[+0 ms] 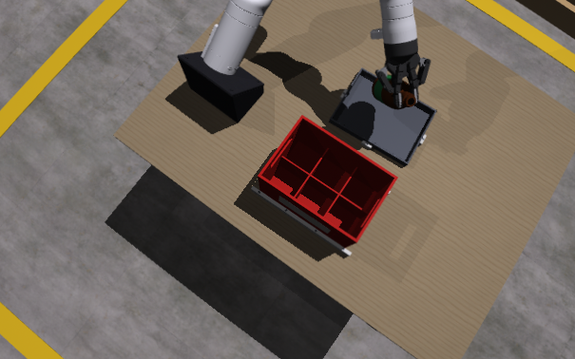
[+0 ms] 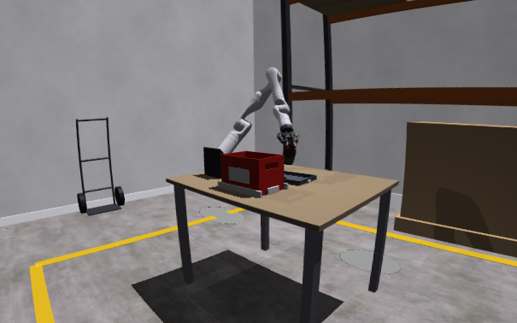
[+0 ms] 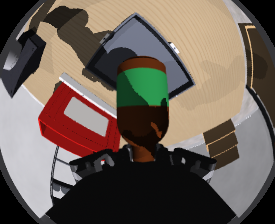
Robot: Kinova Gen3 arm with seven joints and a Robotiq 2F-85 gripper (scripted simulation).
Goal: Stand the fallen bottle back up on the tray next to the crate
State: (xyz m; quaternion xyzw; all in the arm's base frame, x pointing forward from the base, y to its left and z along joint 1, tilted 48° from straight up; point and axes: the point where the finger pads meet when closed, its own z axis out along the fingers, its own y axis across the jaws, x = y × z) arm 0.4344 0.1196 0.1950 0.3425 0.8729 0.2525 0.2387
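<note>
Above tray (image 1: 412,138), gripper (image 1: 405,93) clamping bottle (image 1: 388,92)

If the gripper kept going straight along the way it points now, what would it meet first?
The gripper, shut on the brown bottle, points downward; the bottle's base would likely meet the floor of the dark tray first, near its far edge. Exact depth is unclear.

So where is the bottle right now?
The brown bottle with a green label hangs in the gripper's fingers, raised above the dark grey tray behind the red crate.
</note>
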